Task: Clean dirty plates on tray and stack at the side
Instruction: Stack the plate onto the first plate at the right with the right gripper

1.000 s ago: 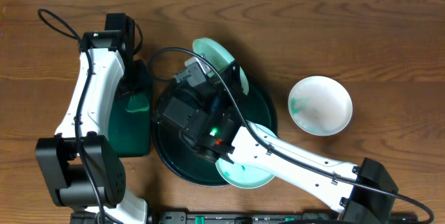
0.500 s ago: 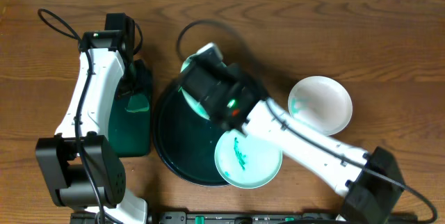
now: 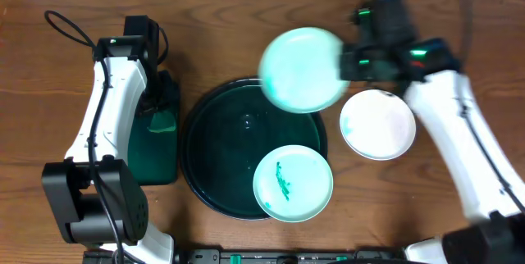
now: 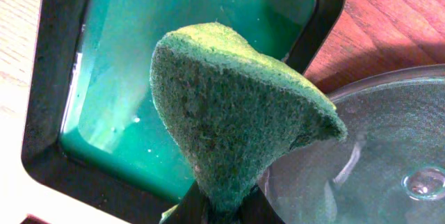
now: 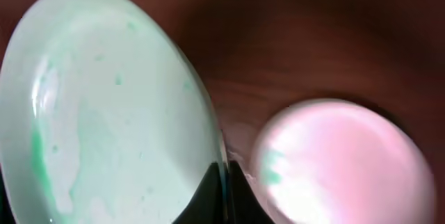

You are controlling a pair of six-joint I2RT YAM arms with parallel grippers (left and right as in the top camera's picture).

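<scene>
My right gripper is shut on the rim of a pale mint-green plate and holds it in the air above the far right rim of the round dark tray. In the right wrist view that plate fills the left half, with faint green smears. A white plate with a green smear lies on the wood to the right of the tray; it also shows in the right wrist view. A second mint plate with a dark green smear sits on the tray's near right. My left gripper is shut on a green sponge.
A small rectangular dark green tray holding green liquid lies left of the round tray, under my left arm; it also shows in the left wrist view. Bare wood-grain tabletop lies at the back and far right.
My right arm has swung up and to the right, carrying the mint plate off the tray's far side toward the white plate. The left arm has not moved.
</scene>
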